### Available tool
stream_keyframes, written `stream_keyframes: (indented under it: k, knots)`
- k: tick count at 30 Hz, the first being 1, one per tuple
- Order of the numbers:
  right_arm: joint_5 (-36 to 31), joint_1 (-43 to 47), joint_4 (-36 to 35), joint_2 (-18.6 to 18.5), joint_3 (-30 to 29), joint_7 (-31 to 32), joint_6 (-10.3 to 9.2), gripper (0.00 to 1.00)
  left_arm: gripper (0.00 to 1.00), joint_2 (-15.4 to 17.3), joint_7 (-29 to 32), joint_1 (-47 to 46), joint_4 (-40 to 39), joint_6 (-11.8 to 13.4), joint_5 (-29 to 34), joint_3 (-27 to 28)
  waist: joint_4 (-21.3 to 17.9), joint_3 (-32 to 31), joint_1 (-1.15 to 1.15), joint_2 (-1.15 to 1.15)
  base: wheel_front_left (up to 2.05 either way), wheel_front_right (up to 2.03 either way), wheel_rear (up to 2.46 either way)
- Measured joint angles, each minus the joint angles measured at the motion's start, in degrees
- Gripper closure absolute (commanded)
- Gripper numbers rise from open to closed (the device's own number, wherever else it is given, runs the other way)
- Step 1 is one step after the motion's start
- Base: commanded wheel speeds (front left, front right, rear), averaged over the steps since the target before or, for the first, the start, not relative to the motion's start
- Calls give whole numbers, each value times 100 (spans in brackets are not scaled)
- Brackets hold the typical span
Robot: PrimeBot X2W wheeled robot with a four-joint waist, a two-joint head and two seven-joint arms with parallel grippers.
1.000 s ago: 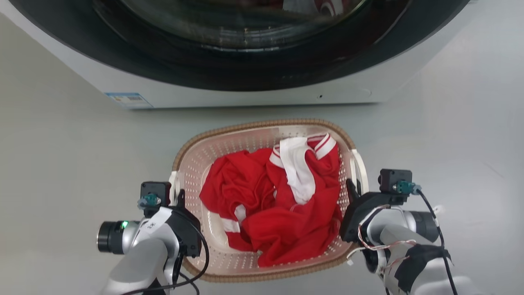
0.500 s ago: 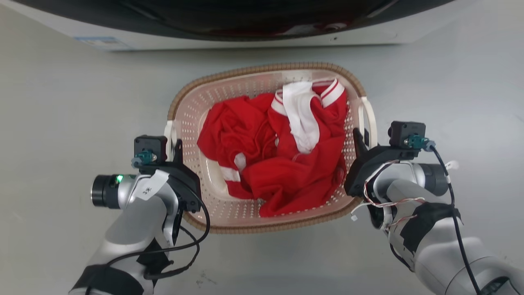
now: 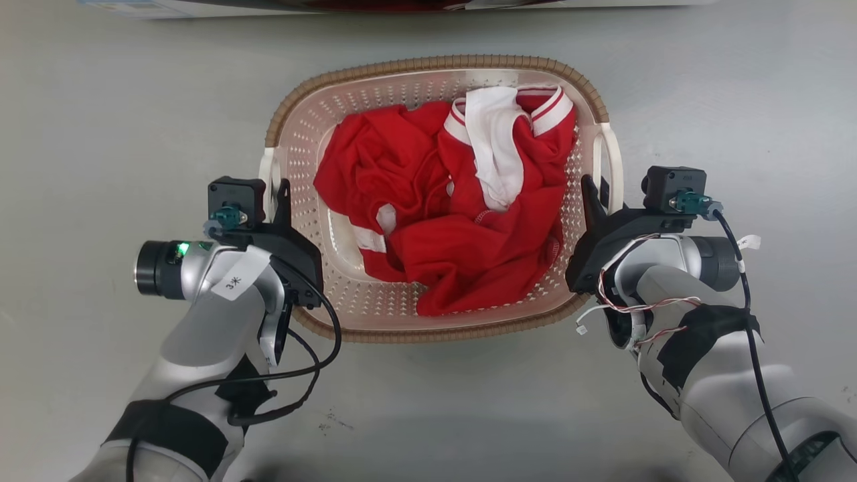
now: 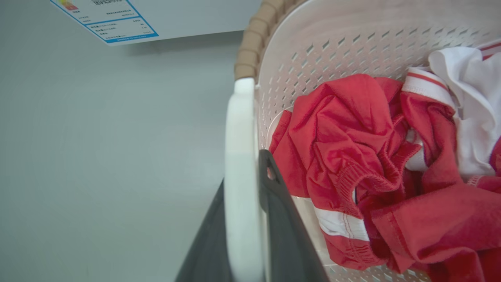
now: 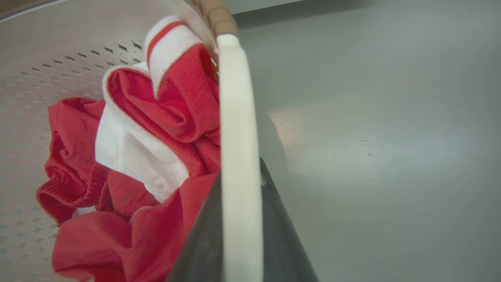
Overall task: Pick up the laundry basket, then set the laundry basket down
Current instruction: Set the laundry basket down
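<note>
The left tool [image 3: 276, 201] and right tool [image 3: 599, 197] each clamp a loop handle [image 4: 240, 156] of the laundry basket [image 3: 428, 65]. It looks like stiff, light plastic with a soft load, best carried level by both handles.

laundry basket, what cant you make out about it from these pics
- Head view: bottom of the laundry basket, covered by the red and white clothes.
- Head view: whether it rests on the floor; the top-down angle hides its underside.
- Left wrist view: the label, print too small, top cut off by the edge.
</note>
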Motion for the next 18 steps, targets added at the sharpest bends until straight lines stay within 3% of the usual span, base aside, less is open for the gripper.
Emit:
stream_keyframes:
  k: [14, 15, 17, 18]
  knots:
    - [-101, -93, 9, 18, -88, 1, 54, 100, 100, 20, -75, -132, 57, 4, 55, 18, -15, 102, -1, -1, 0, 0, 0]
    - [-126, -96, 7, 19, -98, 1, 57, 97, 100, 20, -76, -153, 68, 7, 85, 21, -12, 110, 0, -1, 0, 0, 0]
    - [-142, -97, 3, 19, -119, 0, 57, 78, 100, 21, -76, -181, 82, 8, 93, 25, -8, 117, 0, -1, 0, 0, 0]
    - [-142, -98, -1, 22, -134, 0, 57, 68, 91, 21, -76, -194, 89, 9, 93, 30, -5, 120, -1, -1, 0, 0, 0]
